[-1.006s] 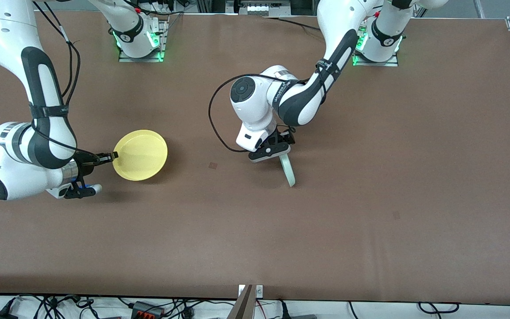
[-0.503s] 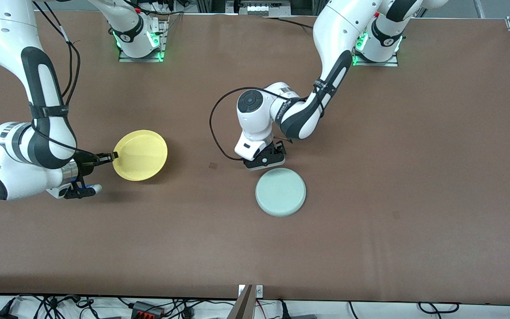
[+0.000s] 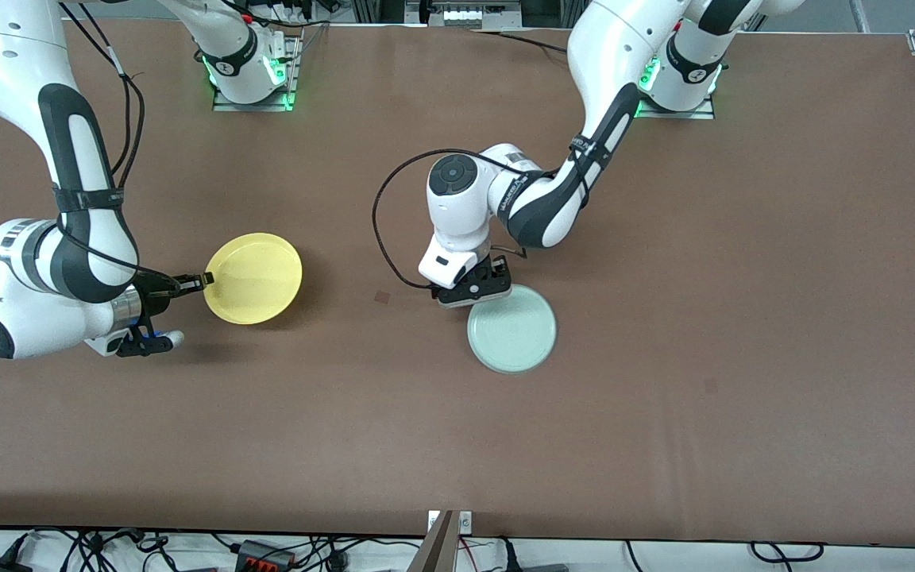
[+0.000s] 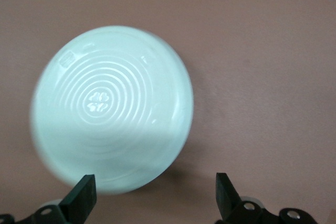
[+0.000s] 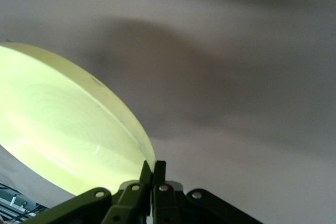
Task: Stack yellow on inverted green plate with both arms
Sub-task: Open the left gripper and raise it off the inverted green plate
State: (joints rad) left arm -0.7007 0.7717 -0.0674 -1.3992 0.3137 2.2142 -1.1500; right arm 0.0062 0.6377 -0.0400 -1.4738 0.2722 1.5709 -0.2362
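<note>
Green plate [image 3: 512,331] lies upside down on the brown table [image 3: 743,318], ringed underside up, concentric ridges and a small centre mark plain in my left wrist view [image 4: 110,111]. My left gripper [image 3: 475,287] sits just above the plate's rim on the edge toward the arm bases, jaws spread wide, nothing between them. In the left wrist view, one fingertip overlaps the plate's lower edge, the other stands clear to its right, and no pad touches the rim.

My right gripper [image 3: 202,280] is out toward the right arm's end of the table, pinched tight on the rim of the yellow plate [image 3: 253,277]. The plate juts out from my fingers, rim side up, over the table; its shadow falls on the surface beneath. Right wrist view: fingers [image 5: 152,174] meet on the plate's edge, pale underside [image 5: 63,129] curving away from them.

The two plates are well apart, with bare table between.
</note>
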